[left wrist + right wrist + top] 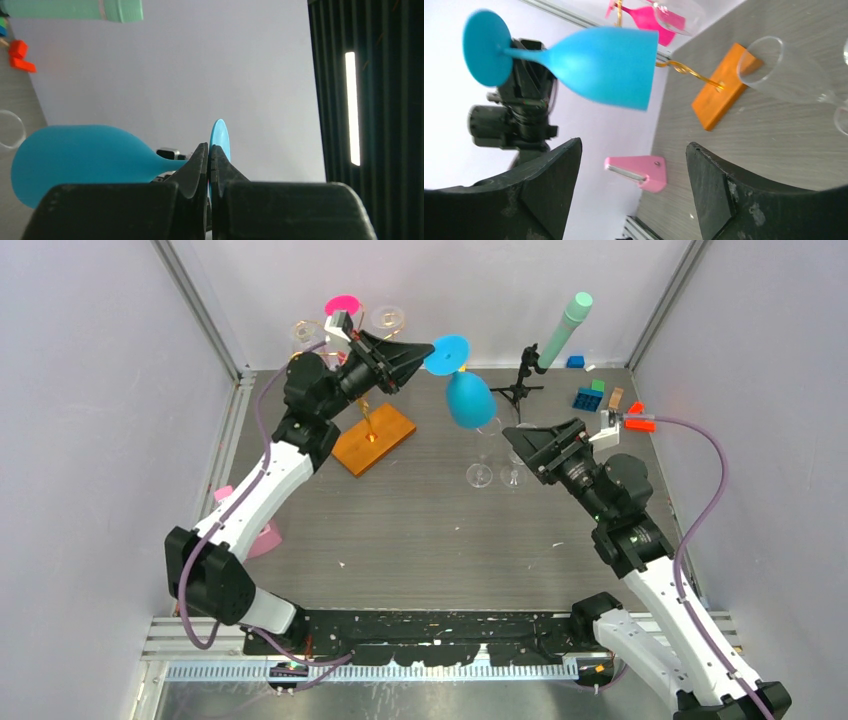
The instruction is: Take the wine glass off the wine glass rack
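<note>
The blue wine glass hangs tilted in the air to the right of the wine glass rack, a gold wire tree on an orange base. My left gripper is shut on its stem just under the round foot, with the bowl pointing toward my right gripper. A pink glass and clear glasses still hang on the rack. My right gripper stands open just below and right of the blue bowl, with nothing between its fingers.
Two clear glasses stand on the table beside my right gripper. A black tripod holding a mint cylinder is at the back right, with coloured bricks nearby. A pink wedge lies by the left wall.
</note>
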Controlling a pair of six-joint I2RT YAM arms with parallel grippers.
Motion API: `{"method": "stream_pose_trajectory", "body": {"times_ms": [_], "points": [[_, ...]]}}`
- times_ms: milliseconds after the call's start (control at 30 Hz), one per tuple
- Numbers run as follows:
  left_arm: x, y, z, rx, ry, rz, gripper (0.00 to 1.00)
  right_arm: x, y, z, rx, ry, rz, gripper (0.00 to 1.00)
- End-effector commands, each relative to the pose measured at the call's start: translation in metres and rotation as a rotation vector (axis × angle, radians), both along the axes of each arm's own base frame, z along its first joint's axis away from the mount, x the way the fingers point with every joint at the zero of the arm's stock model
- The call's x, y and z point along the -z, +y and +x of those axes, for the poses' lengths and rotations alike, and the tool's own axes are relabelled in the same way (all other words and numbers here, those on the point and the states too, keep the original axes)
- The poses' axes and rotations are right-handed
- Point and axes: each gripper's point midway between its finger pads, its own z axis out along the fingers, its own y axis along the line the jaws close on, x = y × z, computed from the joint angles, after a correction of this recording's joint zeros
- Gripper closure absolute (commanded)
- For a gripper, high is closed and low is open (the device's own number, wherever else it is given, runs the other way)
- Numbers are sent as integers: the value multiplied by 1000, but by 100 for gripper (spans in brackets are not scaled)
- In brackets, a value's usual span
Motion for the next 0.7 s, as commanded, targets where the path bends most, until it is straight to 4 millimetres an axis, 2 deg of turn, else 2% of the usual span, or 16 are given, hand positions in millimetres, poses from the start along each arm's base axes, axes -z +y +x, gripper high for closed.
{"method": "stream_pose_trajectory", "body": {"times_ms": [0, 200, 367, 500, 667], "points": [[-41, 14, -31, 20, -40, -149, 100, -49, -5, 1, 26, -145, 192, 18], [-41, 14, -45, 58, 21, -211, 100, -54, -10, 9, 53, -188, 332, 16], [-42, 11, -55, 80, 38, -235, 100, -65, 5, 11, -43, -216, 397, 16], [-40, 10, -61, 82, 52, -243, 100, -82, 13, 3, -122, -287, 435, 18], [-36, 8, -64, 86, 67, -249, 100, -109, 18, -17, -222, -392, 485, 24]]}}
